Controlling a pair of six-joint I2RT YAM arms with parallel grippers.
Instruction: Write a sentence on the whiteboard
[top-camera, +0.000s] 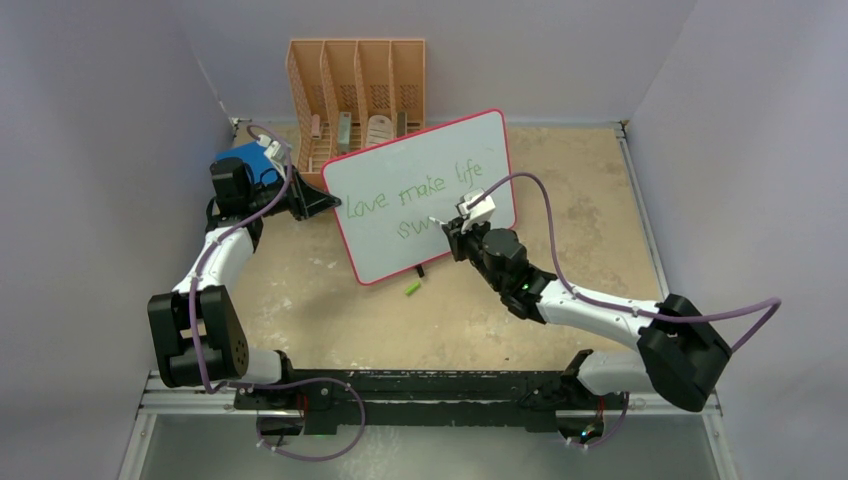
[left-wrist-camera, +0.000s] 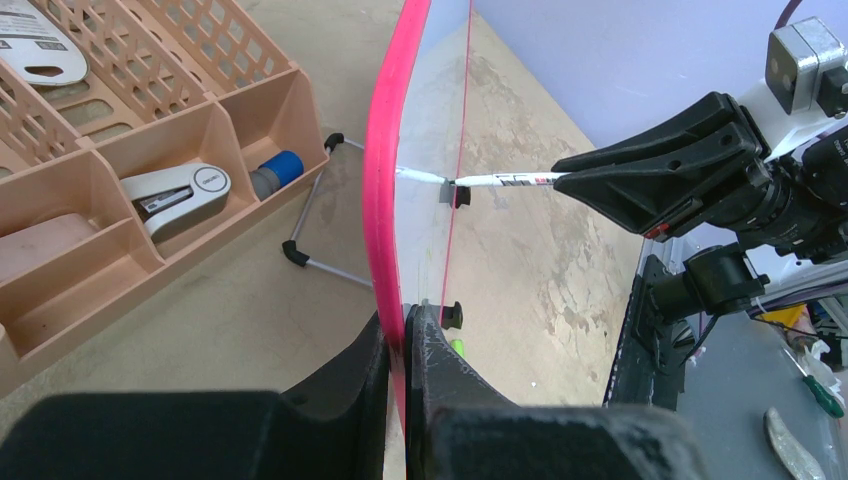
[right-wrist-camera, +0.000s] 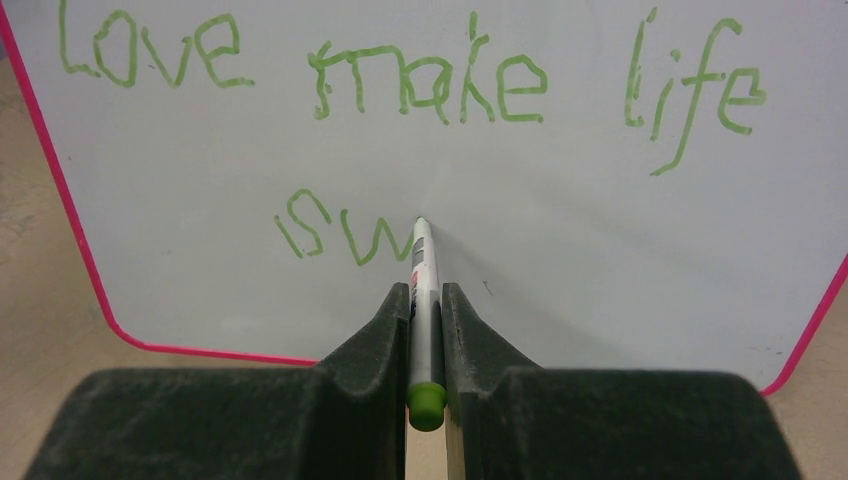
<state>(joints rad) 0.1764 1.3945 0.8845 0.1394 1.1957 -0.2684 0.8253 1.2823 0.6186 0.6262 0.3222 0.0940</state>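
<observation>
A sandy tabletop (top-camera: 560, 200) enclosed by pale walls, seen from above and from both wrists. The whiteboard (top-camera: 400, 250) stands upright near the table's middle, in front of a peach organizer tray (top-camera: 355, 90) and just beside a blue book (top-camera: 250, 160). Its writing face is turned toward the arms. In the top view its long axis runs across the table, from left and nearer to right and farther.

The left gripper (left-wrist-camera: 403, 335) is clamped on the board's red rim at its left edge and steadies it. The right gripper (right-wrist-camera: 425, 300) is clenched around a white marker (right-wrist-camera: 422, 270). The marker's long axis lies close to square with the board face, with the tip at the surface and the green tail end toward the wrist.

The sentence (right-wrist-camera: 400, 90) is partly written in green. The upper line reads "love make life". The lower line shows only "sw", and its first stroke is rough and might be read as two marks. The tip rests just right of the "w", so the rest of that last word appears to be what remains. A small green piece (top-camera: 411, 289), probably the cap, lies on the table near the board's lower edge.
</observation>
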